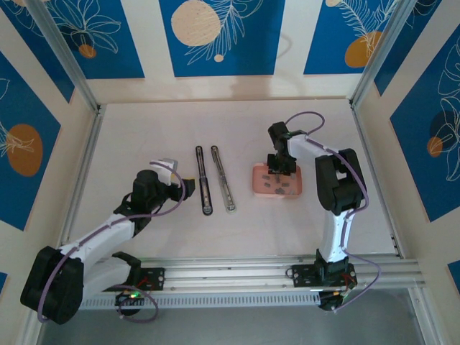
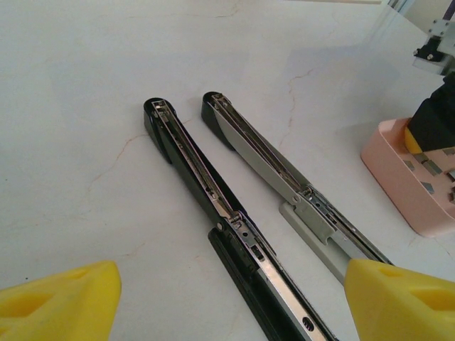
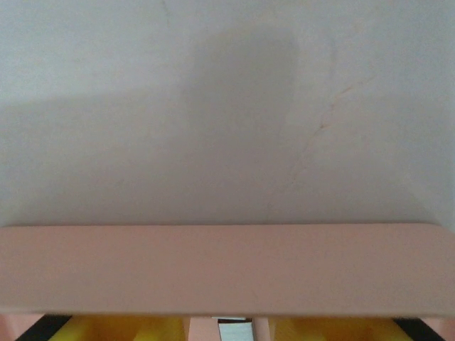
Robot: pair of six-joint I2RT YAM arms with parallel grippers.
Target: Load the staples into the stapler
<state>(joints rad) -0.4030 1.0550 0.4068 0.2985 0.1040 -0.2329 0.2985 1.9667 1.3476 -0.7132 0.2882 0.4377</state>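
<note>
Two long staplers lie side by side mid-table: a black one [image 1: 205,181] [image 2: 206,192] and a grey one [image 1: 223,180] [image 2: 284,177]. My left gripper [image 1: 184,185] [image 2: 227,305] stands open just left of the black stapler, whose near end lies between the yellow fingertips [image 2: 60,302]. Several staples [image 1: 284,188] [image 2: 426,186] lie in the pink tray [image 1: 295,192] [image 2: 394,177] [image 3: 227,270]. My right gripper [image 1: 279,171] [image 3: 231,332] reaches down into the tray, jaws narrowly open. One silvery staple strip [image 3: 234,334] sits between its yellow fingertips [image 3: 128,331] with a pink gap on each side.
The table is a pale marbled surface with tall walls and metal rails around it. Bare tabletop lies beyond the staplers and the tray toward the back wall [image 1: 223,90]. The right arm's black body [image 2: 437,121] stands over the tray.
</note>
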